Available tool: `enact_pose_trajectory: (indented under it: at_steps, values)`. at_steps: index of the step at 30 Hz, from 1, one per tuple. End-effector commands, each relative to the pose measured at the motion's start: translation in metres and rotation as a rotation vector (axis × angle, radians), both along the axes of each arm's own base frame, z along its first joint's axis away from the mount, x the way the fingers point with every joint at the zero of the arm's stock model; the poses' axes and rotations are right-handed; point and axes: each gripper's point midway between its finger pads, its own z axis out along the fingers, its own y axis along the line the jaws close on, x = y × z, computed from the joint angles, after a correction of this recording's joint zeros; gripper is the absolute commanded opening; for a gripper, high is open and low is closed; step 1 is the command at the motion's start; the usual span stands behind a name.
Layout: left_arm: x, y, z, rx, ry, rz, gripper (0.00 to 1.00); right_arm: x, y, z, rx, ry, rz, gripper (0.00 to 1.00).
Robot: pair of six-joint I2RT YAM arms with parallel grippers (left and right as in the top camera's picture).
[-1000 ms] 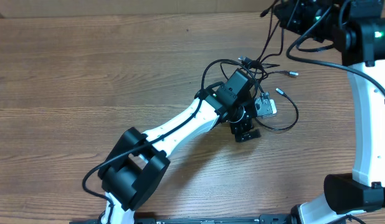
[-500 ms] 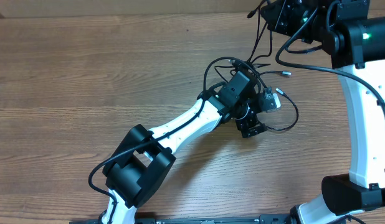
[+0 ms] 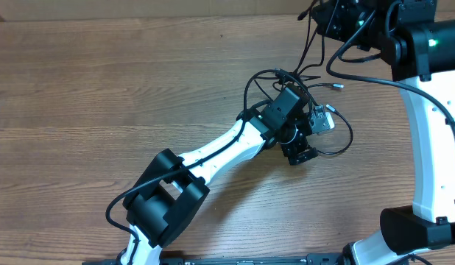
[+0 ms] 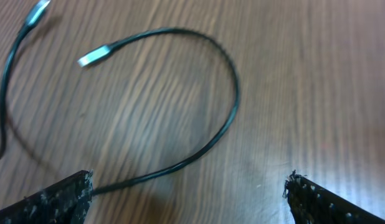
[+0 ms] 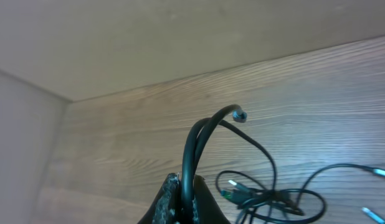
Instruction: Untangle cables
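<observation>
A brown wood-grain desk [image 3: 102, 88] carries the cables [image 3: 295, 76], a tangle of thin black cords with small silver plugs. The tangle lies right of centre, just beside the tip of the left arm [image 3: 227, 147]. The left jaws stand wide apart, grasping nothing, low over a curved cord [image 4: 235, 93] that ends in a silver plug [image 4: 93, 57] and runs in beside one fingertip. At the far edge the right jaws are clenched on a doubled-over cord [image 5: 195, 140], whose strands run from there to the tangle.
</observation>
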Motion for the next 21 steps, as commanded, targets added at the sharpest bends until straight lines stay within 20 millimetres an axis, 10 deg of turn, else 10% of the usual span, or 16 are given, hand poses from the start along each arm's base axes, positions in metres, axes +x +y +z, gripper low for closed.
enact_pose_trajectory:
  at_steps: [1, 21]
  values:
    - [0.017, 0.010, -0.005, 0.068, -0.034, 0.112, 1.00, 0.004, -0.025, 0.009, -0.091, -0.036, -0.122, 0.04]
    - [0.116, 0.114, 0.111, 0.004, -0.137, 0.564, 1.00, -0.003, -0.108, -0.012, -0.182, 0.065, -0.345, 0.04]
